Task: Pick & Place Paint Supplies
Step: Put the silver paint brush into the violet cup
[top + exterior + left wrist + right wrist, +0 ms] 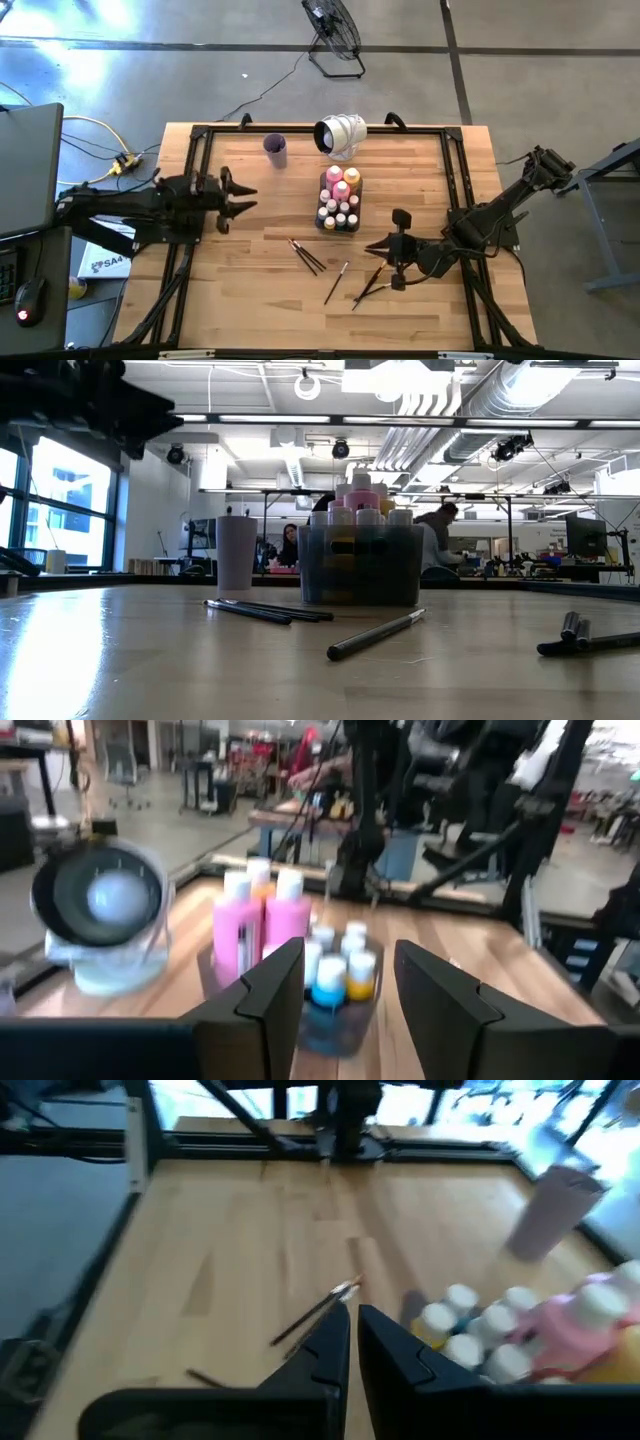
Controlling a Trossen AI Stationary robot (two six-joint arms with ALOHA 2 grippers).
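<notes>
High view: I have the left claw (243,197) at 9 o'clock on the desk (250,300), fingers parted, holding nothing, pointed at the tray (339,222). Right claw (378,247) sits at about 4 o'clock, fingers nearly together; nothing between them that I can see in the right wrist view. Paint bottles (340,195) all stand in the clear tray just past desk centre, toward 12: pink and orange ones at the far end, small white-capped ones at the near end. Lilac cup (276,150) stands at 11 o'clock, white round lamp (341,135) at 12. Paintbrushes lie flat on the desk: three bunched (306,255) at 6 o'clock, one single (336,283) just right of them, three just below the right claw, apart from it.
</notes>
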